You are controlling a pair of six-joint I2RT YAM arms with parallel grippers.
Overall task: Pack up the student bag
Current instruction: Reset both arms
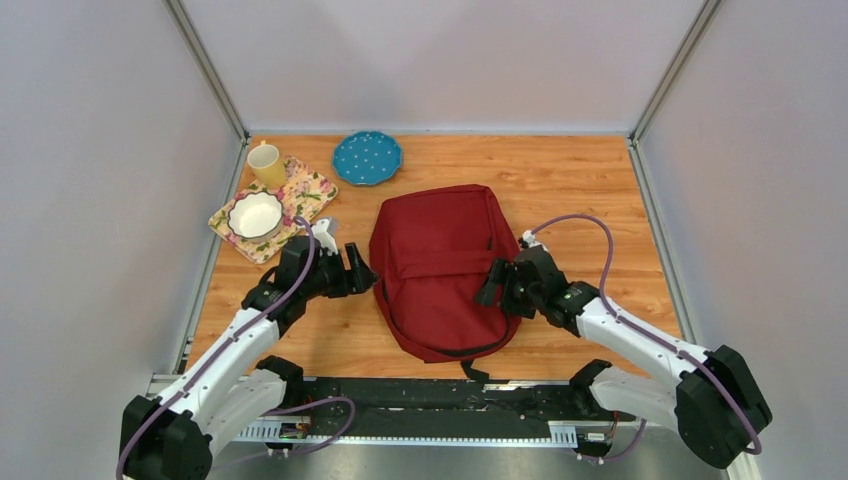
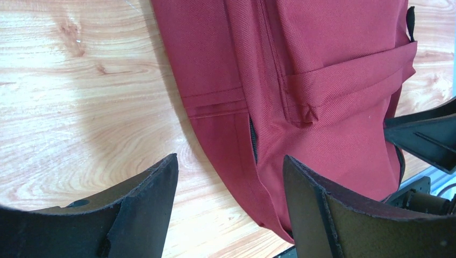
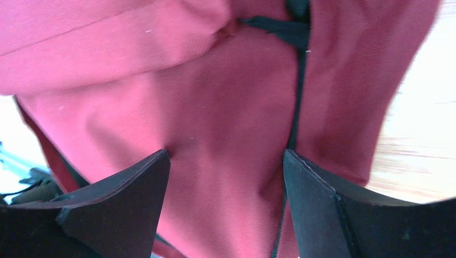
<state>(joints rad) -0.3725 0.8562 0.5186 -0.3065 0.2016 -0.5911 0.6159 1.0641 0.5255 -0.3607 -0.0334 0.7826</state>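
Observation:
The student bag [image 1: 440, 265] is a dark red backpack lying flat mid-table, its front pocket facing up and a black strap trailing off its near end. My left gripper [image 1: 360, 272] is open at the bag's left edge. In the left wrist view the left gripper [image 2: 229, 157] has the bag's side seam [image 2: 322, 107] and black zipper [image 2: 253, 140] just ahead of it, with bare wood between the fingers. My right gripper [image 1: 492, 285] is open over the bag's right edge. In the right wrist view red bag fabric [image 3: 215, 107] fills the gap of the right gripper [image 3: 226, 151], and a black zipper line [image 3: 296, 107] runs by one finger.
At the back left a floral mat [image 1: 310, 188] carries a white bowl [image 1: 255, 215], with a yellow mug [image 1: 266, 165] at its far corner. A blue dotted plate [image 1: 367, 158] lies behind the bag. Grey walls close in the wooden table [image 1: 590, 190] on three sides.

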